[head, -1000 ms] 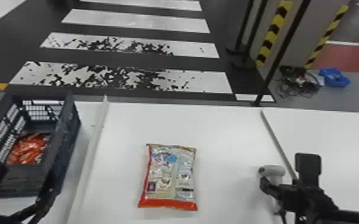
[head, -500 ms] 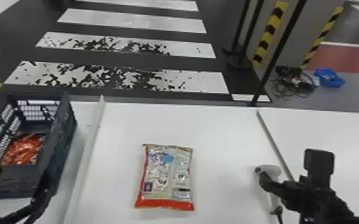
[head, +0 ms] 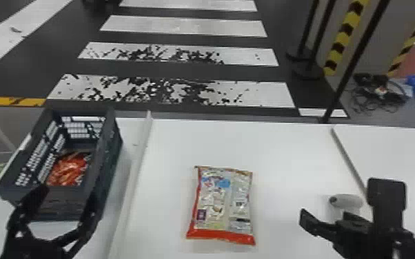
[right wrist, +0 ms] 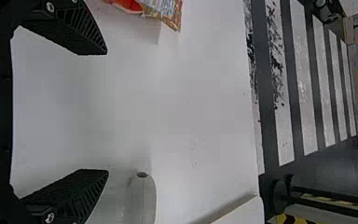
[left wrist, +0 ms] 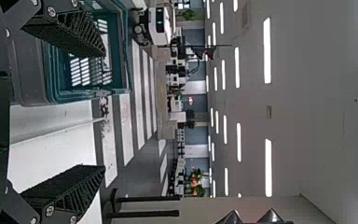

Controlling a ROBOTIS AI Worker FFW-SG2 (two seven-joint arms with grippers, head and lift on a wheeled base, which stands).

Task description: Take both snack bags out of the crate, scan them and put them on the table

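Lying partly hidden in crate [head: 107,155]: snack bag [head: 67,171].

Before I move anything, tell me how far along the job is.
Looks done: one red-edged snack bag lies on the white table; scanned or not, I can't tell. In hand: nothing; left gripper and right gripper are open. Remaining: red snack bag in the dark crate, to remove, scan, put down.

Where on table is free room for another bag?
The table is bare beyond its snack bag and, more narrowly, between bag and white strip. Crowded: by the crate, near the left tool, and by the scanner, near the right tool.
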